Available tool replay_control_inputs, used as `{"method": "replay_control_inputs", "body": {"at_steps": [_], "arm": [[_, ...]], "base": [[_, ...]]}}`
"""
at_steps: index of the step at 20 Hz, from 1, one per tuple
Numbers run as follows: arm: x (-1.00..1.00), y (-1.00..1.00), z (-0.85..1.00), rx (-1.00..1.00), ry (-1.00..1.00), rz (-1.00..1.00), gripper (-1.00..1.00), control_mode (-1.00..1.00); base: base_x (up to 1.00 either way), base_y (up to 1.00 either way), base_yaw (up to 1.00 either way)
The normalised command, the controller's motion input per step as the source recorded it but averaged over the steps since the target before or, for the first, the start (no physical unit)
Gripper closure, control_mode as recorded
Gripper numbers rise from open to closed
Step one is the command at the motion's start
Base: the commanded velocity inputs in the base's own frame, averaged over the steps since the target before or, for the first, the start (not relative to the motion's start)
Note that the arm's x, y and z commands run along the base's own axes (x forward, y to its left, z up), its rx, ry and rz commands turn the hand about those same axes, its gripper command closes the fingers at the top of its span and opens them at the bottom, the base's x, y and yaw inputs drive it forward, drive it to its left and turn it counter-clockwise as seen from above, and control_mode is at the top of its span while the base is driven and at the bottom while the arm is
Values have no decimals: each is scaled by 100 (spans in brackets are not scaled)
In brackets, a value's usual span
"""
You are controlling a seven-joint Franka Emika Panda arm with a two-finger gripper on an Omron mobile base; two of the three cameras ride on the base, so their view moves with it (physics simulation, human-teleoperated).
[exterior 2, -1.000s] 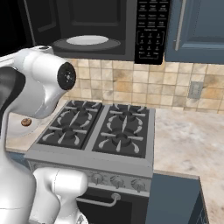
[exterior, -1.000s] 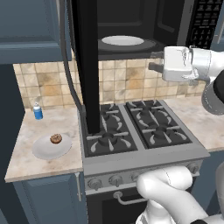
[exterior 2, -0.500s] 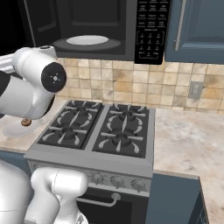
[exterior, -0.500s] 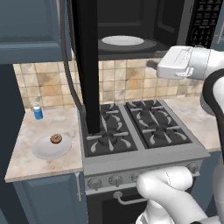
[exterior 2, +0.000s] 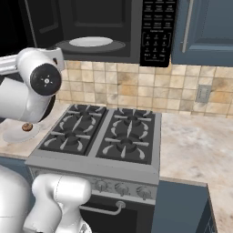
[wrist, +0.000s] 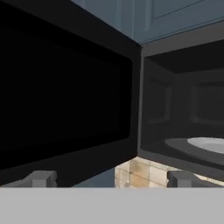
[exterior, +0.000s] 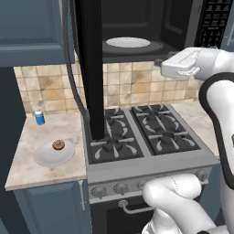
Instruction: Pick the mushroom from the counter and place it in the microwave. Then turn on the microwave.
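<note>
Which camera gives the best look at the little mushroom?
The left base view: the mushroom sits unobstructed on its white plate. The right base view catches it partly behind the arm.

I am working in a home kitchen: a grey four-burner gas stove (exterior: 141, 132) with knobs sits between marbled stone counters (exterior 2: 200, 145), beige tiles back the wall, dark blue cabinets (exterior 2: 205, 27) hang above, and an open microwave (exterior: 137, 27) is mounted over the burners.

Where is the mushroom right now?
The mushroom lies on the white plate on the counter, left of the stove, in front of the blue bottle.
</note>
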Motion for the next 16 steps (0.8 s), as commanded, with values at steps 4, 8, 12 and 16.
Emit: {"method": "replay_control_inputs", "body": {"at_steps": [4,8,12,16], "arm": [[24,-15,0,-1,0,-15,-100,-100],[22,-12,0,-1,0,-14,-100,-100],[20,-11,0,-1,0,-10,-100,-100],[18,-11,0,0,0,-9,-100,-100]], "base": [[0,0,0],[0,0,0],[0,0,0],[0,0,0]]}}
